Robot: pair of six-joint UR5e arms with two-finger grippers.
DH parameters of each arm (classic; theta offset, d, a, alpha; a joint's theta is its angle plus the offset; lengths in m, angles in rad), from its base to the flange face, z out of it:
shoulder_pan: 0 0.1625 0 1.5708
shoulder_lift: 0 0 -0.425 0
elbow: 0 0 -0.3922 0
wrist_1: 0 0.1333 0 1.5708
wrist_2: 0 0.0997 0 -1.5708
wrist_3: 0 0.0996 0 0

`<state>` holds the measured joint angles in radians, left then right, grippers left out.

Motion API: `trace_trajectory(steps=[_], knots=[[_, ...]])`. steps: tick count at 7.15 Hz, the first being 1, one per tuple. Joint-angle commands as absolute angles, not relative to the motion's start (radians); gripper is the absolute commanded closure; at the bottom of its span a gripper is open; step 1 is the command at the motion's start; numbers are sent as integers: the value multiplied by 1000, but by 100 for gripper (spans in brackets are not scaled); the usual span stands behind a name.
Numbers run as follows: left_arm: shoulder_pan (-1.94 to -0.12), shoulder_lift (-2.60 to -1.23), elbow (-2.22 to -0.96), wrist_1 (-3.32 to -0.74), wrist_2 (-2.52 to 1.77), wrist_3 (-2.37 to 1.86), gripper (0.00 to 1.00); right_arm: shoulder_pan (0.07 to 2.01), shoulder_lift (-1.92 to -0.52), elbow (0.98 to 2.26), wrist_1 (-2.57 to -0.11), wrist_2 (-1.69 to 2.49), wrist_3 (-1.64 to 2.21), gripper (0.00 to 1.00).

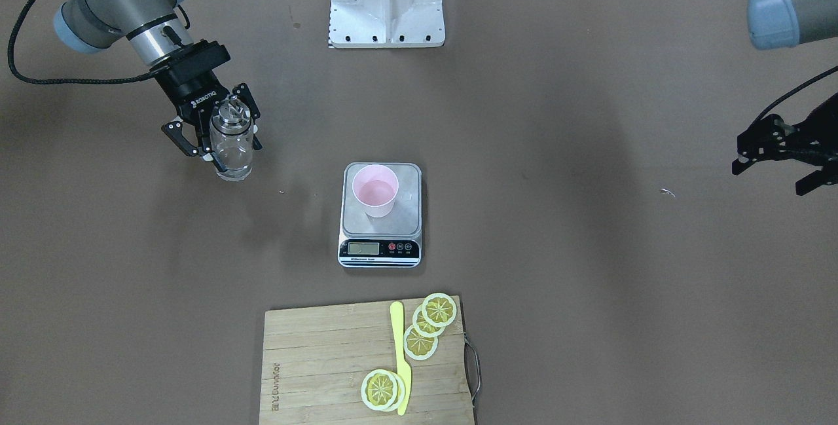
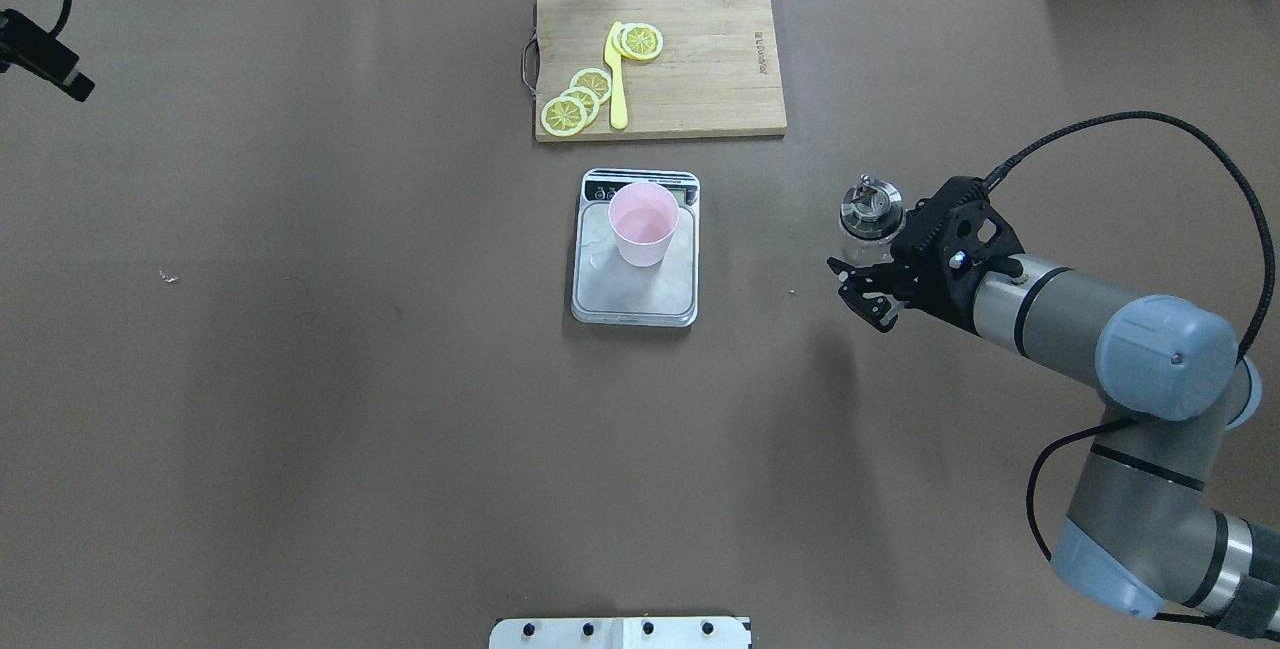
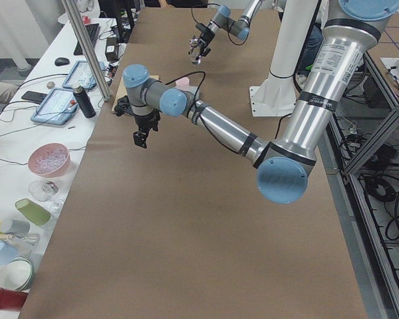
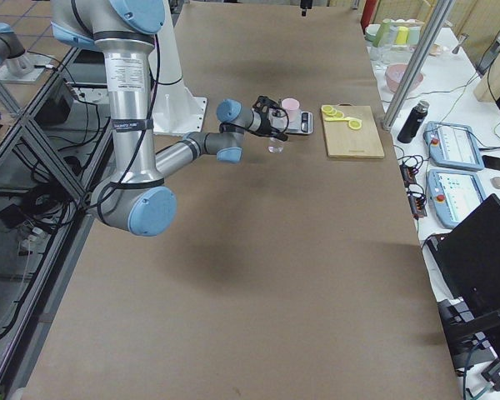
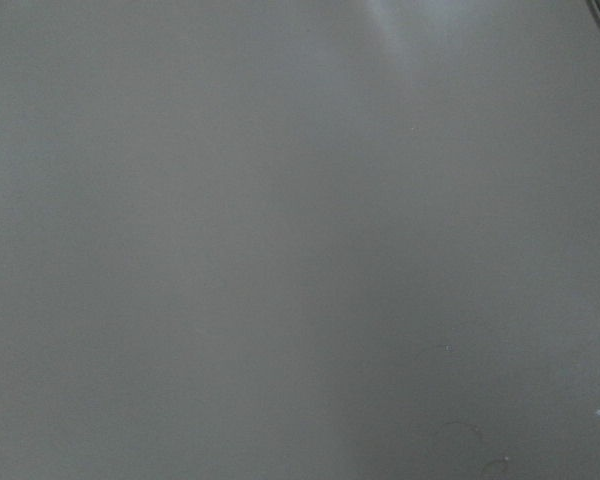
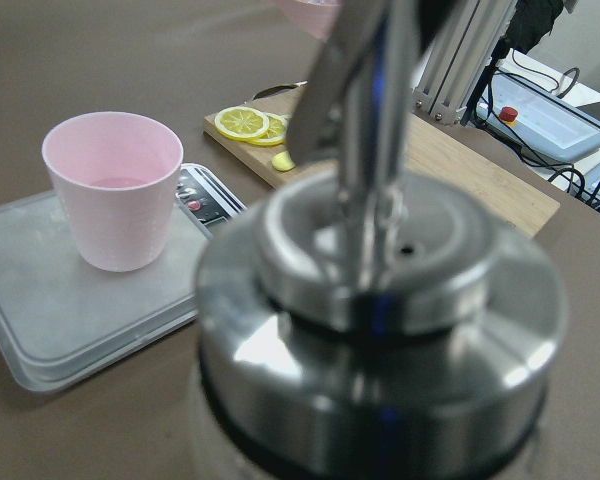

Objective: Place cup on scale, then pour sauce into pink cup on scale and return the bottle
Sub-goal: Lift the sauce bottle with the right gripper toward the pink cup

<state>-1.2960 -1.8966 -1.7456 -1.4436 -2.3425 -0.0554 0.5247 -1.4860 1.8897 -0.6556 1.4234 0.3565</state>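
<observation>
My right claw (image 1: pixel 224 151), pinching the small clear glass bottle with a silver metal spout (image 1: pixel 233 137), should carry it to the pink cup on the scale and tilt it to pour.

The brown paper-covered worktop (image 2: pixel 300 379) carries a small rectangular steel-topped digital scale (image 2: pixel 640 297) at its middle, a pale wooden cutting board (image 2: pixel 700 79) just beyond that on the side away from the robot, a white metal base plate (image 1: pixel 386 25) and a tiny white scrap (image 2: pixel 167 277).
</observation>
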Motion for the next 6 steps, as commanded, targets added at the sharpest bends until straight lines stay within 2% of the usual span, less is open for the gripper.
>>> trace_trajectory(steps=[1, 6], knots=[[-1337, -1846, -1744, -1450, -2344, 97, 3, 546, -1435, 1908, -820, 1408, 269, 73], [-1391, -1789, -1744, -1466, -2345, 158, 3, 546, -1234, 1910, -1165, 1349, 140, 74]])
